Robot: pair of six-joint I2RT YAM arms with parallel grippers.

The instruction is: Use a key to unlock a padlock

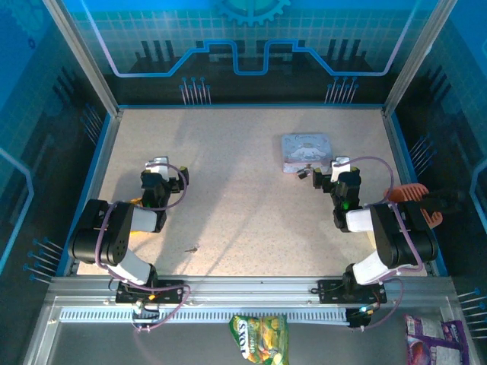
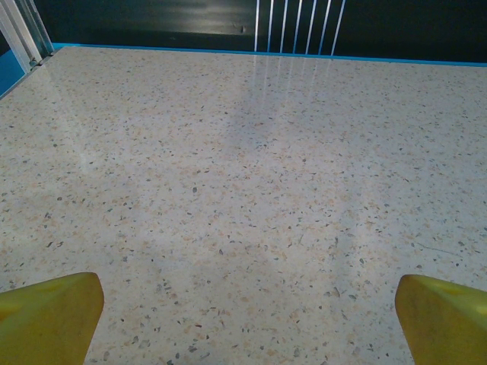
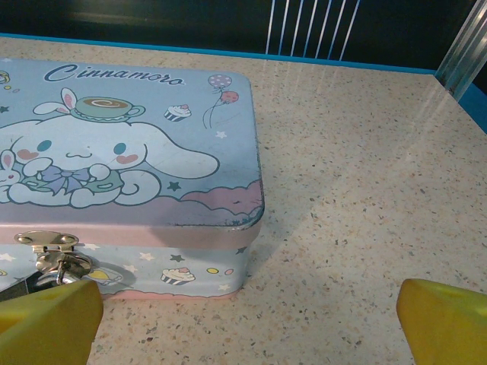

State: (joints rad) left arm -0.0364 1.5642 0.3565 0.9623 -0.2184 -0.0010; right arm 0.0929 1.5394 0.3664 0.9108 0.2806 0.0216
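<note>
The left claw [image 2: 243, 328] stands wide apart with nothing between its yellow fingers [image 2: 47, 319], hanging low over a bare stretch of the speckled beige table [image 2: 228, 190]. The right claw [image 3: 243, 328] is spread just as wide and is just as empty. It sits low and faces the front corner of the pale blue rectangular tin with a cartoon long-eared character on its lid [image 3: 129, 152].

Just beside one of that claw's tips, the tiny dark padlock with a thin silvery shackle [image 3: 59, 268] hangs from the tin's small silver hasp [image 3: 47, 239]. Most of its body is hidden behind the fingertip.

From above, what looks like the tiny slim dark metal key [image 1: 190, 249] lies flat on the table towards the near edge. It is closer to the left arm and well apart from the padlock and from both claws.

Nothing has been picked up yet, so the trouble I'd expect starts with that key. It is a mere sliver lying flat, and blunt fingers closing on it could skate over it or flick it away. If it is caught crookedly, it won't line up with the keyhole. The tin looks light, so a push on the lock could slide it or swing the padlock aside unless the right claw steadies it. That claw is already close enough to knock the lock.
</note>
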